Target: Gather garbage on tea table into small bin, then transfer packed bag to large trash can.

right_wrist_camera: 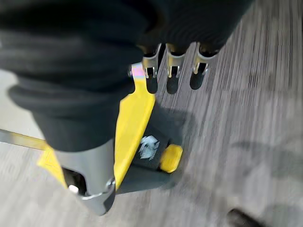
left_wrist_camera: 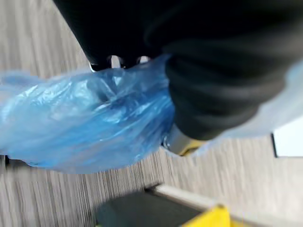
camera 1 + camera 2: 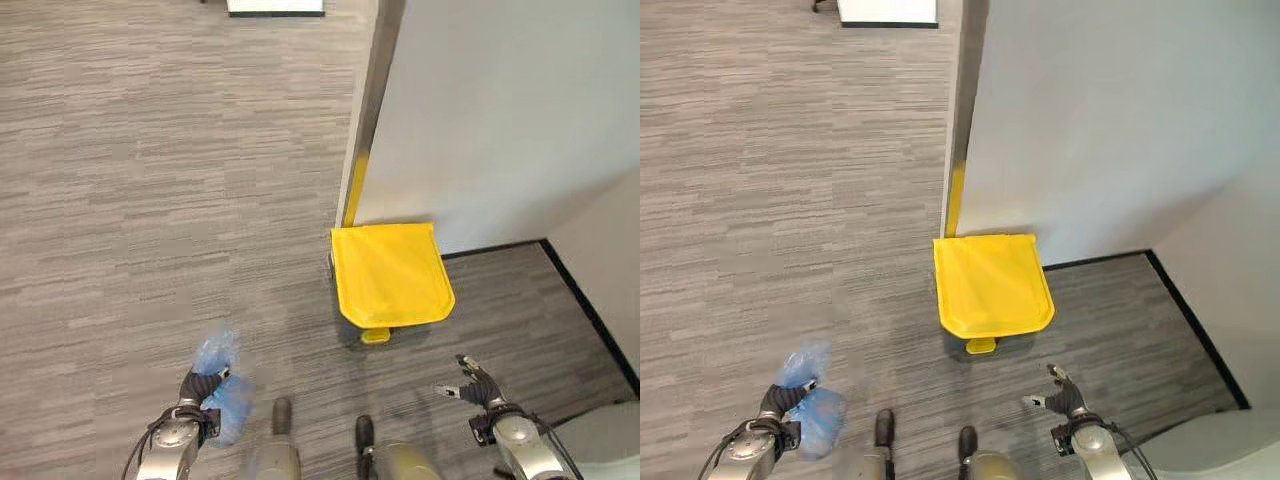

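1. Nearest the camera, the left hand (image 3: pixel 203 385) has its fingers curled round the gathered neck of the blue bag (image 3: pixel 226 402), which hangs at the robot's left side, well above the carpet floor (image 3: pixel 150 200).
2. Bunched this way, the plastic stays closed, so the packed garbage can be carried without spilling.
3. Held forward on the other side, the right hand (image 3: pixel 472 380) has its fingers straight and relaxed, holding nothing, probably kept free for the can ahead.
4. Ahead stands the large trash can (image 3: pixel 390 272), lid shut, yellow pedal (image 3: pixel 376 336) at its base facing the robot, its back against the white wall (image 3: pixel 500 110).
5. Bag and can are near but apart; I judge the transfer nearly done, with opening the lid and dropping the bag left.
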Controlling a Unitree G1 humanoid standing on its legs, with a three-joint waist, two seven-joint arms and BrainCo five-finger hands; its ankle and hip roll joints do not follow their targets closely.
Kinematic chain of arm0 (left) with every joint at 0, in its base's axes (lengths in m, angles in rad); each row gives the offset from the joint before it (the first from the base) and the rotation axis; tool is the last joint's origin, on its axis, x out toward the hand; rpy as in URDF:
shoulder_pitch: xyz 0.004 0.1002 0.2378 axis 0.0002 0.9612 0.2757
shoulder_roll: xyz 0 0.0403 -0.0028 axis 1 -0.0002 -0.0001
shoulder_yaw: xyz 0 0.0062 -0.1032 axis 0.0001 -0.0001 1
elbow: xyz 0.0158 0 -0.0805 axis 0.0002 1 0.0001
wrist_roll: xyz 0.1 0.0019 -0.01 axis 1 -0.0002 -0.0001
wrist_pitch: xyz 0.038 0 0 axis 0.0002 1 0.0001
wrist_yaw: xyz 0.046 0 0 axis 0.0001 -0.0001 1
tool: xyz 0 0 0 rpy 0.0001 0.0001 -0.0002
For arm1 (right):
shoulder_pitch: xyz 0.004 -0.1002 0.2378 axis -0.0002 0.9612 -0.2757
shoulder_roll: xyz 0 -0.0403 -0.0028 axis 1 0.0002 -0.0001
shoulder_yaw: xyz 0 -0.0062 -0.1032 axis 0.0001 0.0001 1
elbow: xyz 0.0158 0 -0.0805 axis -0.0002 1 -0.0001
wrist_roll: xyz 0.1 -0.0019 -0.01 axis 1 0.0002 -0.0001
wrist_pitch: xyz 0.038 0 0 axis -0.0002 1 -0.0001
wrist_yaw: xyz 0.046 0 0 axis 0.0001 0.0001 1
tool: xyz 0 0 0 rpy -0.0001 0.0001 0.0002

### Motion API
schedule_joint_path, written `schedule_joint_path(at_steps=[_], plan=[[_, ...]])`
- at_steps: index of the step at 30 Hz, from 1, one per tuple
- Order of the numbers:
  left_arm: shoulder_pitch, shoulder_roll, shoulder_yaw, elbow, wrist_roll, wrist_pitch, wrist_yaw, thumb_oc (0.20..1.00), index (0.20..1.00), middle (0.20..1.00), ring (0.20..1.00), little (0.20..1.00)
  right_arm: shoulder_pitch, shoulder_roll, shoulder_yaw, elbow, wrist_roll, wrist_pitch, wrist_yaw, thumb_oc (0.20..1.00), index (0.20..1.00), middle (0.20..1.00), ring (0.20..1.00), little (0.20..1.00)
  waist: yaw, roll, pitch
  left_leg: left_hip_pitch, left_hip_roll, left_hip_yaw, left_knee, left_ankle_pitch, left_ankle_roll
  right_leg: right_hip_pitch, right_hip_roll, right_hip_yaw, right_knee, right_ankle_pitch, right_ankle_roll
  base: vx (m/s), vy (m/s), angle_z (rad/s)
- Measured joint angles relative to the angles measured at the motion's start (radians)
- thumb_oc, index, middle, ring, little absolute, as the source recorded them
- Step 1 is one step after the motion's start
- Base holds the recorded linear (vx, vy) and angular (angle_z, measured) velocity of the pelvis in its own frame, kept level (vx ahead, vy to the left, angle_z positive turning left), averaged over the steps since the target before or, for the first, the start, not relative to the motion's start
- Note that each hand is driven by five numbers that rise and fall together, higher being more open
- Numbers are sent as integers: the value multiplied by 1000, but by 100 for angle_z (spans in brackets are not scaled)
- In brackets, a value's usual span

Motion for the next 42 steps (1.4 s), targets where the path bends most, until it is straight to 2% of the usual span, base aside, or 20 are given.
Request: schedule_joint_path(at_steps=[1, 2, 3, 4, 5, 6, 7, 9, 13, 17, 21, 23, 26, 30, 34, 36, 38, 40, 41, 42], plan=[[1, -8, -3, 7, 0, 2, 0, 200, 200, 200, 200, 200, -13, -6, -11, -3, 0, -5, -1, 1000, 1000, 1000, 1000, 1000, -4, 4, 0, 35, -7, 8, 16, -1, -2, 4, -2, 1, -6, 10, -3, 14, -52, 8], [5, -16, -5, 7, 0, 1, -1, 200, 200, 200, 200, 200, -21, -14, -20, -4, 1, -4, -1, 1000, 1000, 1000, 1000, 1000, -8, 29, -1, 75, -21, 12, -3, 5, -6, 6, 3, -6, -8, 14, 2, 12, -37, 20], [9, -30, -8, 6, 0, 0, -3, 200, 200, 200, 200, 200, -19, -29, -33, -7, 1, -4, -2, 1000, 1000, 1000, 1000, 1000, -18, 61, -5, 118, -37, 9, -41, 33, -6, 9, 16, -14, -15, 35, 21, 19, -7, 15], [10, -47, -9, 5, 0, 0, -6, 200, 200, 200, 200, 200, -18, -46, -36, -7, 1, -3, -2, 1000, 1000, 1000, 1000, 1000, -21, 102, -9, 154, -54, 14, -82, 57, -1, 10, 34, -19, -32, 55, 12, 27, 19, 31], [-6, -39, -7, 5, 0, -1, -12, 200, 200, 200, 200, 200, -20, -35, -28, -7, 2, -3, 0, 1000, 1000, 1000, 1000, 1000, -27, 109, 1, 132, -57, -12, -61, 65, -3, 1, 34, -32, -36, 67, 8, 52, 30, 1], [-12, -30, -4, 6, 0, -1, -12, 200, 200, 200, 200, 200, -29, -16, -26, -7, 9, -4, 0, 1000, 1000, 1000, 1000, 1000, -8, 87, 12, 98, -68, -29, 18, 64, -3, -1, 20, -13, -39, 77, 5, 79, 47, -20], [3, -33, -4, 8, 0, 0, -14, 200, 200, 200, 200, 200, -39, -8, -26, -10, 15, -6, 0, 1000, 1000, 1000, 1000, 1000, -3, 81, 12, 93, -84, -53, -10, 45, 3, 2, 8, 2, -43, 84, 7, 86, 41, -47], [12, -43, -7, 9, 1, 0, -22, 200, 200, 200, 200, 200, -37, -25, -30, -12, 18, -8, 0, 1000, 1000, 1000, 1000, 1000, -24, 131, 6, 120, -70, -49, -108, 86, 13, 18, 37, -8, -52, 71, 33, 72, 53, -12], [-4, -16, 3, 10, 2, -1, -21, 200, 200, 200, 200, 200, -6, -8, -29, -2, 18, -3, 0, 1000, 1000, 1000, 1000, 1000, -23, 105, -11, 139, -84, -20, -169, 86, 36, -21, 23, 10, -35, 64, 56, 68, 66, -13], [-6, -10, 3, 13, 5, 0, -18, 200, 200, 200, 200, 200, 8, -5, -25, -3, 18, -3, 1, 1000, 1000, 1000, 1000, 1000, -24, 92, -13, 152, -110, 1, -178, 90, 43, -24, 11, 46, -44, 87, 75, -2, 70, -25], [0, 10, 14, 13, 5, 0, -8, 200, 200, 200, 200, 200, -29, -1, -17, -3, 17, 1, 3, 1000, 1000, 1000, 1000, 1000, -11, 85, -14, 156, -110, 22, -180, 78, 59, -41, 11, 90, -53, 103, 95, 35, 45, -41], [2, 18, 20, 13, 5, 0, -6, 200, 200, 200, 200, 200, -36, 0, 11, -1, 16, 2, 8, 1000, 1000, 1000, 1000, 1000, 7, 77, -17, 181, -107, 65, -197, 78, 59, -52, -12, 51, -32, 88, 104, 98, 12, -45], [27, 13, 23, 12, 5, 0, -7, 200, 200, 200, 200, 200, -28, 1, 12, -1, 16, 3, 8, 1000, 1000, 1000, 1000, 1000, 7, 78, -23, 204, -104, 55, -207, 77, 58, -11, -9, 25, -74, 107, 106, 111, 19, -2], [35, 4, 18, 12, 5, 0, -9, 200, 200, 200, 200, 200, -31, 1, 12, -3, 13, 2, 8, 1000, 1000, 1000, 1000, 1000, 10, 77, -26, 203, -104, 51, -207, 77, 58, 14, -4, 24, -124, 149, 90, 30, 46, 1], [34, 5, 11, 12, 5, 0, -12, 200, 200, 200, 200, 200, -36, 1, 12, -5, -2, 3, 7, 1000, 1000, 1000, 1000, 1000, 11, 74, -27, 200, -113, 71, -210, 71, 67, 7, -6, 50, -138, 166, 101, 5, 127, -18], [20, 13, 13, 12, 5, 0, -11, 200, 200, 200, 200, 200, -46, 4, 13, -4, -2, 3, 7, 1000, 1000, 1000, 1000, 1000, 12, 65, -28, 169, -128, 81, -204, 65, 78, -64, -11, 51, -55, 166, 112, 16, 188, -33], [22, 32, 16, 13, 5, 0, -11, 200, 200, 200, 200, 200, -63, 13, 13, -5, -2, 3, 7, 1000, 1000, 1000, 1000, 1000, 14, 55, -19, 169, -129, 108, -204, 62, 88, -108, -20, 41, 6, 164, 125, 77, 77, -38], [23, 33, 31, 13, 5, 0, -6, 200, 200, 200, 200, 200, -70, 14, 13, -7, -2, 3, 8, 1000, 1000, 1000, 1000, 1000, 12, 58, -2, 182, -131, 121, -207, 53, 94, -164, -50, -28, 96, 128, 192, 135, 47, -18], [23, 31, 39, 14, 5, 0, -3, 200, 200, 200, 200, 200, -66, 14, 13, -9, -2, 3, 8, 1000, 1000, 1000, 1000, 1000, 7, 64, 10, 187, -139, 116, -208, 41, 110, -191, -67, -62, 127, 105, 219, 189, 47, -20], [20, 29, 46, 16, 5, 0, 2, 200, 200, 200, 200, 200, -71, 14, 13, -11, -2, 3, 8, 1000, 1000, 1000, 1000, 1000, 11, 55, 18, 191, -151, 116, -206, 34, 121, -236, -86, -77, 155, 96, 227, 205, 29, -11]])
